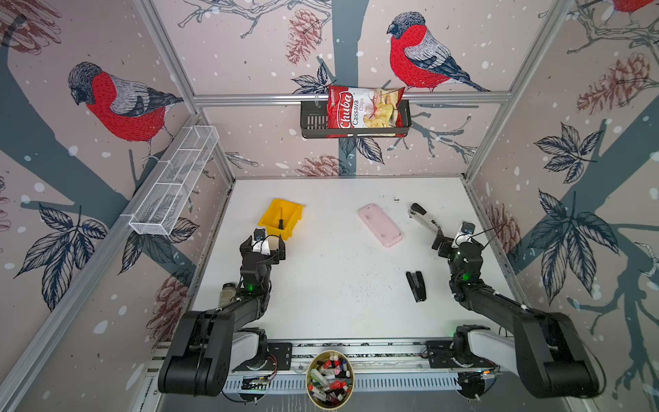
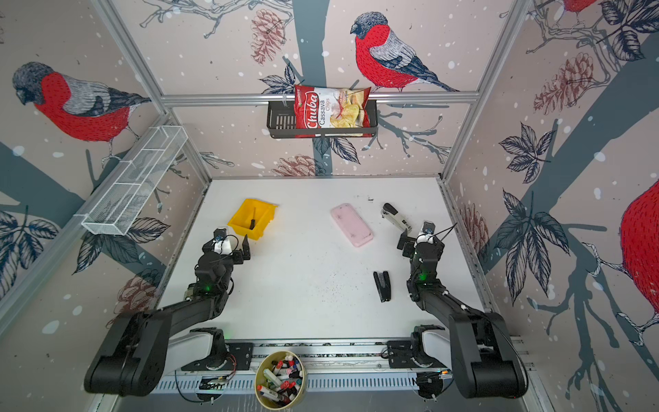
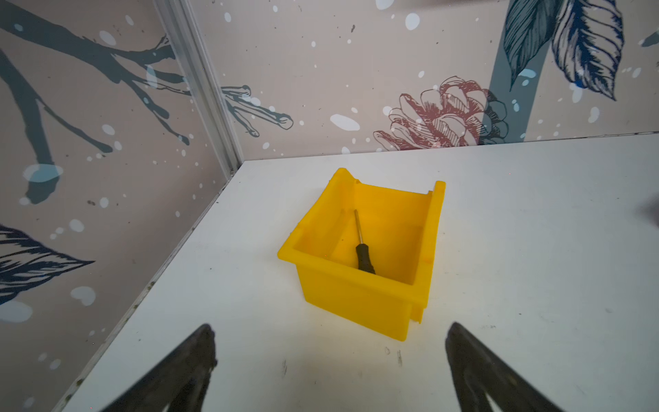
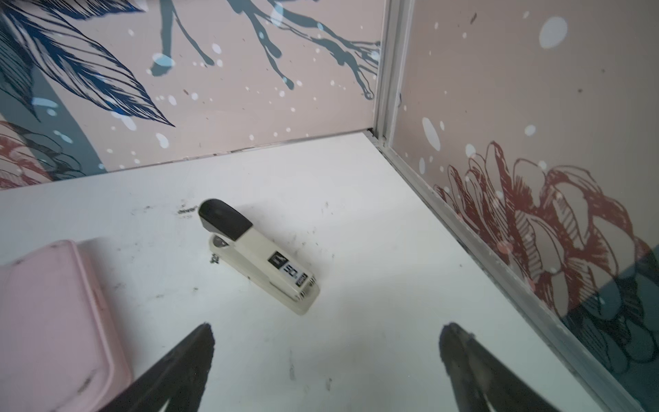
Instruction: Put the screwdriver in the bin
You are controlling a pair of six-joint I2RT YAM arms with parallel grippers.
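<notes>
You can see the screwdriver (image 3: pixel 364 255) lying inside the yellow bin (image 3: pixel 356 303), left of the middle of the white desk (image 1: pixel 338 285) in both top views. Your left tool (image 1: pixel 263 243) sits just below the bin, its sides wide apart and empty (your right tool (image 4: pixel 326 330) is wide apart too, near the pale stapler (image 4: pixel 256 255)).
</notes>
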